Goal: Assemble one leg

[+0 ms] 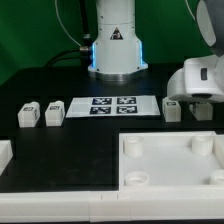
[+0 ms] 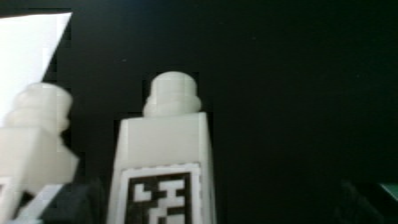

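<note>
Exterior view: tool [image 1: 190,98] is low over the table [image 1: 60,140] at 3 o'clock of the frame, at 3 o'clock of the marker board [image 1: 110,105]. Its fingers are hidden behind the white hand body, so I can't tell how wide it stands or whether it has hold of anything.

Directly below it are two small white blocks, well apart from the other pair: the leg [image 1: 173,108] on the side toward the marker board, and a second leg [image 1: 203,111] at 3 o'clock of the first, close beside it. Both look to be on the table, though contact with the tool is unclear.

Wrist view: one leg [image 2: 164,150] of that pair fills the centre, with a rounded peg at one end and its black-and-white tag facing the camera. The other leg [image 2: 36,125] is just beside it and parallel, with a narrow dark gap between them. I can't match either one to the exterior view. A white corner of the marker board shows beyond them.

The other two legs [image 1: 28,115] [image 1: 54,113] sit side by side at 9 o'clock of the marker board. The large panel [image 1: 170,160] lies at 5 o'clock of the frame, sockets up. The robot base [image 1: 112,45] is at 12 o'clock.
</note>
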